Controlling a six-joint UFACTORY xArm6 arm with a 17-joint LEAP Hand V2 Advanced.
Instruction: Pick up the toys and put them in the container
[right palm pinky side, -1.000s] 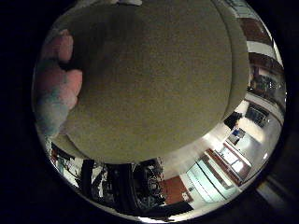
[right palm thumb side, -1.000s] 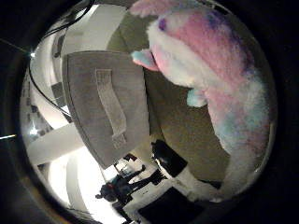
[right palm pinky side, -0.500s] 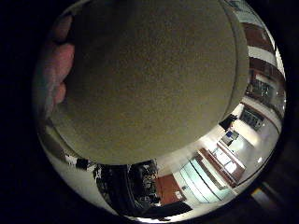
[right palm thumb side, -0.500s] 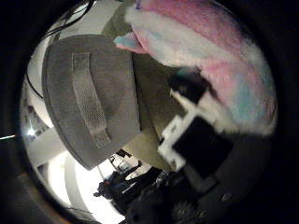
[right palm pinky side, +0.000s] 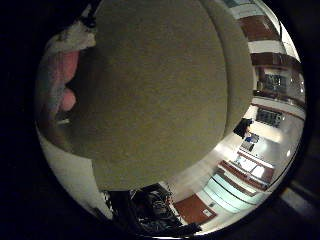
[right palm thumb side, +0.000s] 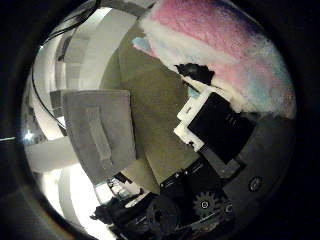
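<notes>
- The hand (right palm thumb side: 215, 130) has a finger curled in against the pink plush toy (right palm thumb side: 225, 55), seemingly pinching its fur, though how firm the hold is I cannot tell.
- The toy lies on the olive table, close under the palm.
- Best to gather more of the body into the palm before lifting, not just loose fur.
- The grey container (right palm thumb side: 100, 135) sits on the same table; carry the toy over its open top before letting go.

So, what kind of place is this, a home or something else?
Probably a large indoor hall or lab, not a home: a shiny open floor and wood-panelled walls with windows lie beyond the olive table, where a pink plush toy and grey container sit.
</notes>
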